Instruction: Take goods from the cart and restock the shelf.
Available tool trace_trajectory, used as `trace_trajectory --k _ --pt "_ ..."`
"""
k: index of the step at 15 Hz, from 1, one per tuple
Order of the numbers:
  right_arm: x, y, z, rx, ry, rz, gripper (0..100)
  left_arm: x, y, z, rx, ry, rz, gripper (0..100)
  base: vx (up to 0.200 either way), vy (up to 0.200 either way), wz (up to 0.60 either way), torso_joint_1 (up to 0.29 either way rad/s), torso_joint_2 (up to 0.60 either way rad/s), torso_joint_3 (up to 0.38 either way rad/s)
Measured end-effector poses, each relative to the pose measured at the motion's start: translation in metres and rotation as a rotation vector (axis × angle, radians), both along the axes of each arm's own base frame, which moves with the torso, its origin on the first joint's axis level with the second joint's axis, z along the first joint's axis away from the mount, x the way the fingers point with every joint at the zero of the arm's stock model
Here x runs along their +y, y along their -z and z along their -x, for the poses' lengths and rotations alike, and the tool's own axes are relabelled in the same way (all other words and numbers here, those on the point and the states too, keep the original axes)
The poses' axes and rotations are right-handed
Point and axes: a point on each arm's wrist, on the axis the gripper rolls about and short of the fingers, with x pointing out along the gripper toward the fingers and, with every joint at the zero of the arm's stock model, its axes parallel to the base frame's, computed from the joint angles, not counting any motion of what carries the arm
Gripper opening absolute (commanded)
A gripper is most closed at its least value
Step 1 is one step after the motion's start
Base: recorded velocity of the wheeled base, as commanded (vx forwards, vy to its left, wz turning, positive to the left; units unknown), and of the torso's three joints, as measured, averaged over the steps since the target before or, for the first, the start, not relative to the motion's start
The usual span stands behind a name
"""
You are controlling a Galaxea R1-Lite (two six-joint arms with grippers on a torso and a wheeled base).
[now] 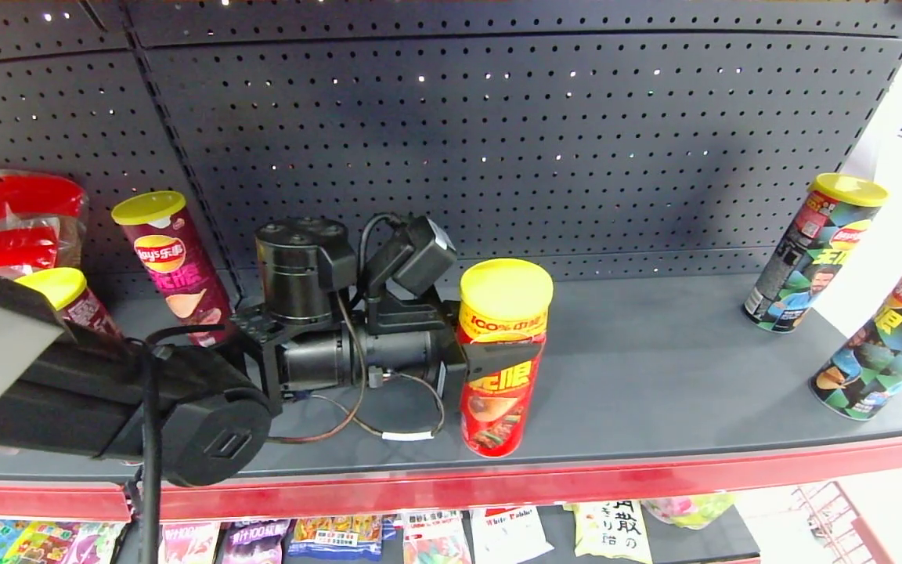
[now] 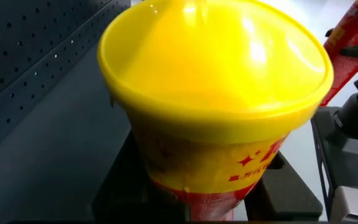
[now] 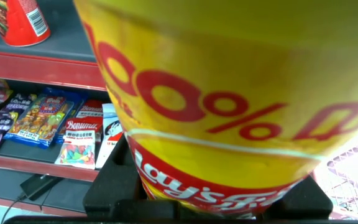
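- The left gripper (image 1: pixel 490 362) is clenched around a red cylindrical chip can with a yellow plastic lid (image 1: pixel 502 407), one black finger crossing the can's front.
- This can stands upright near the red front edge of the dark grey metal shelf board (image 1: pixel 654 368), about midway along it. Its base is down at the board.
- In the left wrist view the yellow lid (image 2: pixel 216 81) sits above the black pads.
- The right gripper (image 3: pixel 210 199) grasps a second red-and-yellow chip can (image 3: pixel 229 93), with black fingers on either side of it.
- A maroon can with a yellow lid (image 1: pixel 173 262) stands near the back edge towards the left end, with another maroon can (image 1: pixel 67 298) partly hidden beside it.
- Red plastic bags (image 1: pixel 12 219) lie at the left end.
- Two black-and-green patterned cans (image 1: pixel 811 251) (image 1: pixel 882 345) occupy the right end, both standing upright.
- Colourful snack packets (image 1: pixel 435 536) line the lower shelf.
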Motion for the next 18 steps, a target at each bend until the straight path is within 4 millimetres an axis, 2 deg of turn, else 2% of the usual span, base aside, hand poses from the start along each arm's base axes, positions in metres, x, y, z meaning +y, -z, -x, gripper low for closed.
trace_trajectory --k 18 --pt "0.0 -0.0003 0.0001 0.0 -0.001 0.0 0 0.0054 -0.0007 0.0098 0.01 0.005 -0.006 0 0.0 0.0 0.0 0.0 0.0 0.0"
